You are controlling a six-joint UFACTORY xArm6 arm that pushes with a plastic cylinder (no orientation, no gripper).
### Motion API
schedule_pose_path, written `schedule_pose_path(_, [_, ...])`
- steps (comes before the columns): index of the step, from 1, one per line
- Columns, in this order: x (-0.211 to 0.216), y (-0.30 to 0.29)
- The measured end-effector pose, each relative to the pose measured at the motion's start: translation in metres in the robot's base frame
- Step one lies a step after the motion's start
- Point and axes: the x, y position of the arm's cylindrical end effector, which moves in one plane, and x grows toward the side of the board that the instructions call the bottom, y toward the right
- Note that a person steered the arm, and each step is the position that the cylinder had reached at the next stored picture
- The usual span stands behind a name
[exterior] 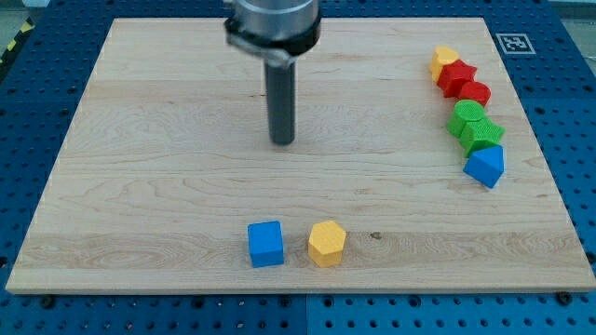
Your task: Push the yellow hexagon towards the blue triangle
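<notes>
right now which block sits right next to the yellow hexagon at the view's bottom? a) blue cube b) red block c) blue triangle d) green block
a: the blue cube sits just to the view's left of the yellow hexagon, while the blue triangle is far off at the view's right and my tip is above both, touching neither.

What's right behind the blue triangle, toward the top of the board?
A green block touches the blue triangle on its upper side, with another green block beyond. Their touching faces are hidden.
</notes>
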Motion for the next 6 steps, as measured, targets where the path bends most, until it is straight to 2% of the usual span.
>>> schedule_pose_path(2, [0.105,-0.065])
schedule_pose_path(3, [0.133,-0.063])
schedule_pose_path(4, [0.141,-0.022])
schedule_pose_path(6, [0.141,0.113])
